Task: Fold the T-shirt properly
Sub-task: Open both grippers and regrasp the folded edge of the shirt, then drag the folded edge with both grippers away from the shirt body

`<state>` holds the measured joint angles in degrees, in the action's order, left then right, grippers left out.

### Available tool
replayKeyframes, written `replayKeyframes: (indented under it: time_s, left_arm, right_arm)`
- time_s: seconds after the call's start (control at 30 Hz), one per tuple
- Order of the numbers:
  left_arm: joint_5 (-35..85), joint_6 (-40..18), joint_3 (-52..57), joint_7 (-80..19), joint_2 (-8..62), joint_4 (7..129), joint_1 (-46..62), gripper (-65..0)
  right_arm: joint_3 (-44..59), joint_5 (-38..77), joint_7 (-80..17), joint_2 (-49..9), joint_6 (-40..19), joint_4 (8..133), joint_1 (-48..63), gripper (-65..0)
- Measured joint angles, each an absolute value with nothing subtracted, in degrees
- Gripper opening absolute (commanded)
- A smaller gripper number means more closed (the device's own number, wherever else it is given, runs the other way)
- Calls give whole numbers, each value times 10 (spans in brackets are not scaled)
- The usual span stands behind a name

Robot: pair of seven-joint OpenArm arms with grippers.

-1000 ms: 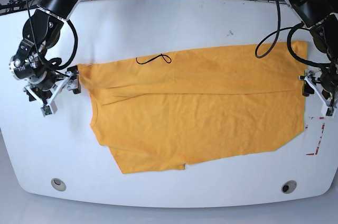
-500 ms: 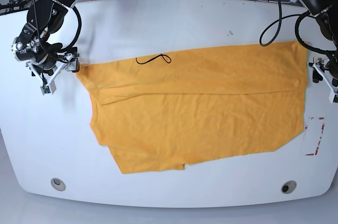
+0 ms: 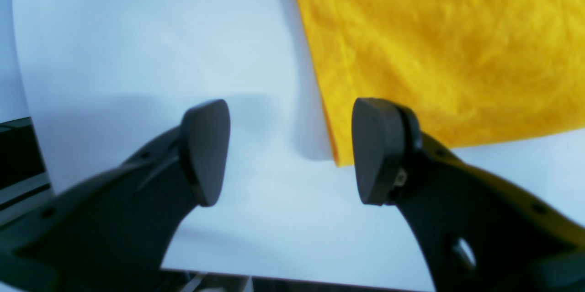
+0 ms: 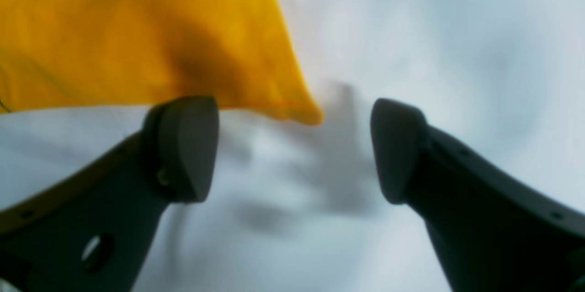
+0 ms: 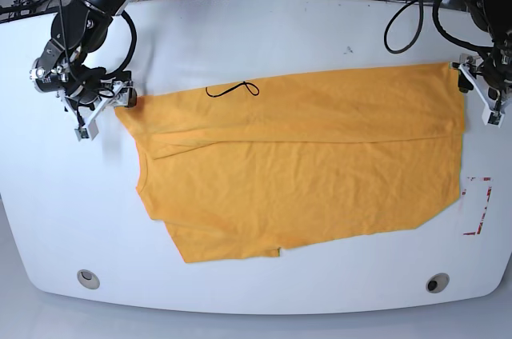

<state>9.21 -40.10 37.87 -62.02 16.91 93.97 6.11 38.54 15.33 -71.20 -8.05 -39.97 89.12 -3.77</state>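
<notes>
Base view: the orange-yellow T-shirt [image 5: 300, 167] lay spread flat across the white table [image 5: 256, 35], one arm at each end.

Left wrist view showed the left gripper [image 3: 290, 152] with its jaws well apart and nothing between them, a corner of the cloth just beside one fingertip [image 3: 377, 150]. Right wrist view was blurred; the right gripper [image 4: 292, 150] also stood wide open and empty, with a pointed corner of the shirt ahead of the gap. A thin dark thread [image 5: 234, 89] looped on the shirt's far edge.
</notes>
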Motion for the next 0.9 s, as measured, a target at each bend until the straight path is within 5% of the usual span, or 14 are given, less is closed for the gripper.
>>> replayKeyframes:
  time_s: [0.3, 0.47, 0.63, 0.9]
  left_arm:
    - [91, -401, 378, -613, 163, 910, 61, -282]
    - [90, -401, 376, -586, 163, 884, 64, -442]
    - [91, -401, 374, -573, 163, 848, 64, -536]
    - [97, -401, 374, -569, 165, 842, 63, -604]
  right_arm:
    - [387, 152, -705, -75, -399, 862, -51, -166]
    - [387, 152, -703, -67, -399, 860, -66, -168]
    - [386, 153, -696, -69, -399, 860, -74, -173]
    - [387, 154, -695, -70, -399, 831, -82, -407]
